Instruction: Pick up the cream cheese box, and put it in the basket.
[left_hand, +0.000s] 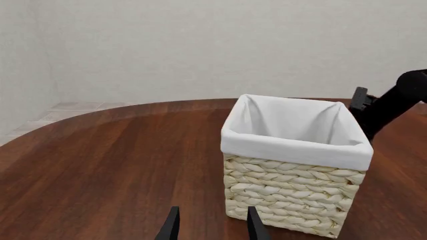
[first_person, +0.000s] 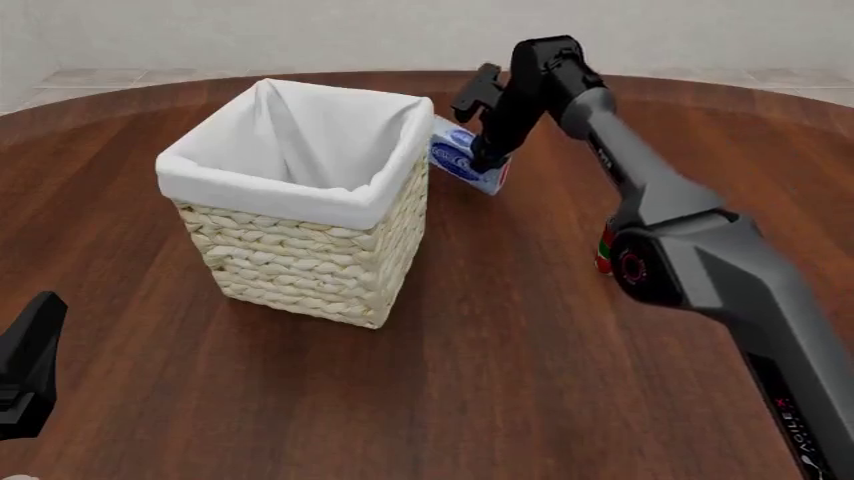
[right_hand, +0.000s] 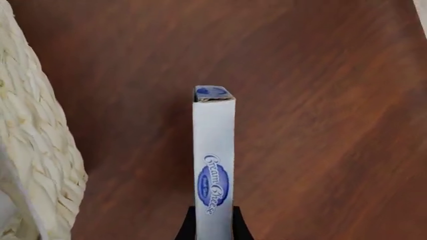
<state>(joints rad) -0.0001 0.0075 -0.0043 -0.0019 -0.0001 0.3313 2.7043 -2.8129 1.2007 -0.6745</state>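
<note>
We have the small flat pale blue-white cream cheese box (first_person: 465, 160) pinched across its thin faces in our right gripper (right_hand: 213, 227), still on the table just beside the cream-beige woven wicker basket (first_person: 307, 250). It looks light, stiff and smooth-sided, so we grip near one end. Our left gripper (left_hand: 212, 225) hangs empty, jaws apart.

Cream woven basket (first_person: 307, 265) with white liner, pale blue-white cream cheese box (first_person: 462, 160), dark-blue oval logo.

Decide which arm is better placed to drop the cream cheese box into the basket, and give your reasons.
Right. Its tool is shut on the cream cheese box, still on the table beside the basket. The left tool is open and holds nothing.
</note>
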